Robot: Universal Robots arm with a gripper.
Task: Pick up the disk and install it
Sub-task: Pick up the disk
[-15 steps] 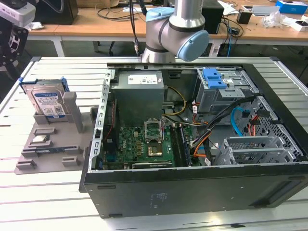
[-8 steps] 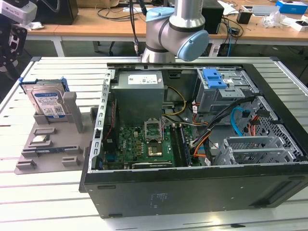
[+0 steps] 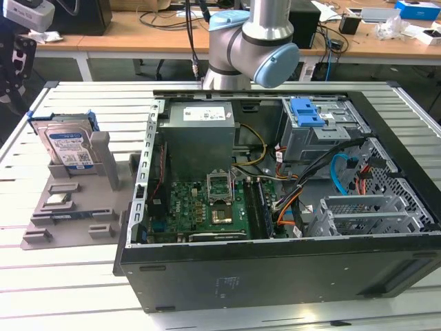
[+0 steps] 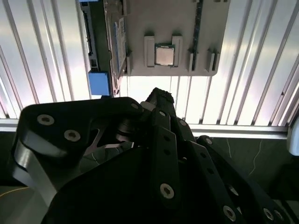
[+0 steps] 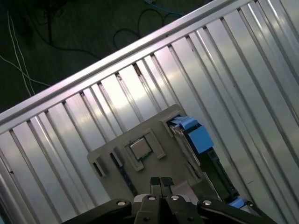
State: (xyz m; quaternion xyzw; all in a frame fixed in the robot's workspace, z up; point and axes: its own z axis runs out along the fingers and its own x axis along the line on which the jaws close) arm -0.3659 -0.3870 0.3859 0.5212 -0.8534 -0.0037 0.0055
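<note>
The disk, silver with a white-and-blue label and a blue bracket, stands on edge in a grey holder at the exterior view's left. My gripper hangs above and beyond it, clear of it. In the first wrist view the gripper is shut with its fingertips together and nothing between them, over the holder, with the disk off to one side. The second wrist view shows the gripper in front of the holder and the disk edge-on.
An open black computer case lies on the slatted metal table. Inside are a grey power supply, a motherboard, cables and a blue-topped drive cage. A processor chip sits on the holder.
</note>
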